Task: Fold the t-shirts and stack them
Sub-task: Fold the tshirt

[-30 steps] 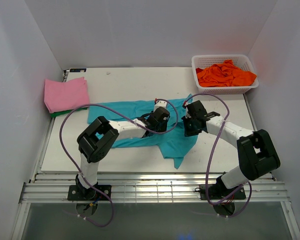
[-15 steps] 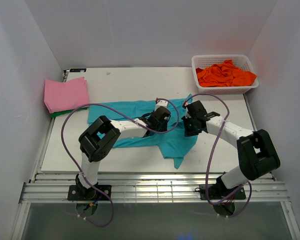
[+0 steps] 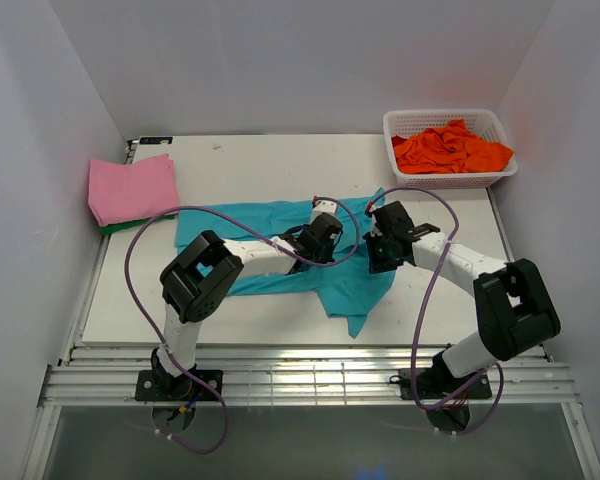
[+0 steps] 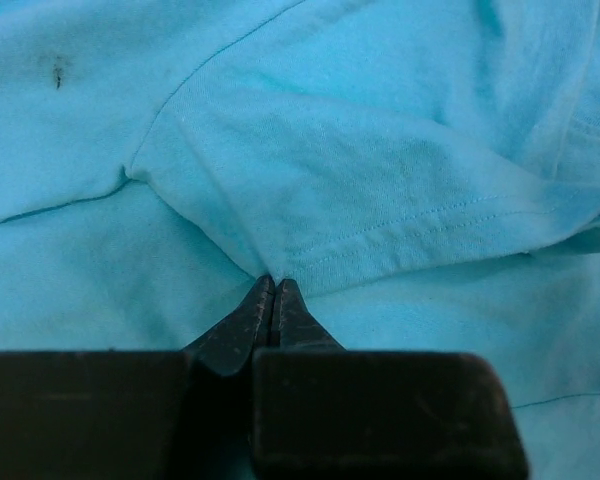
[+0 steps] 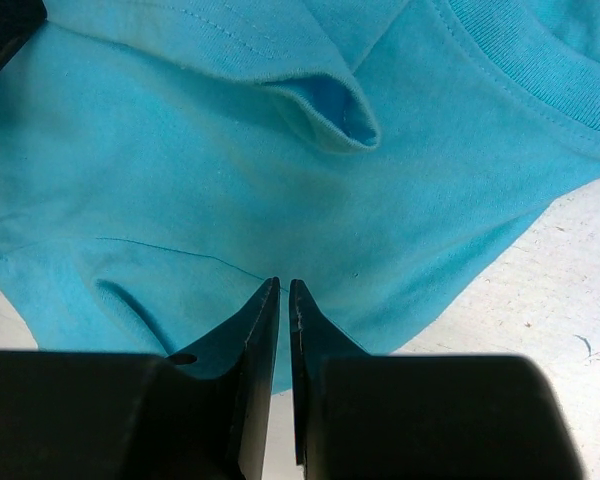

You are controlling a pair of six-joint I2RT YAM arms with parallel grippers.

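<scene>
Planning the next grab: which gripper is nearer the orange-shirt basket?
Right. The right gripper is on the teal shirt, below-left of the basket; the left gripper sits further left.

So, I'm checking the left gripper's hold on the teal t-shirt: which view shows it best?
Left wrist: the left gripper, closed, pinches a fold of the teal t-shirt at its tips. Top external shows both arms over the shirt, pinch hidden. Right wrist shows mainly the right gripper at the shirt.

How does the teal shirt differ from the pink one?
The teal shirt lies spread and rumpled mid-table; the pink shirt sits folded at the far left. The left pincer and right pincer meet the teal shirt; the pink shirt is untouched. Both are solid-coloured.
</scene>
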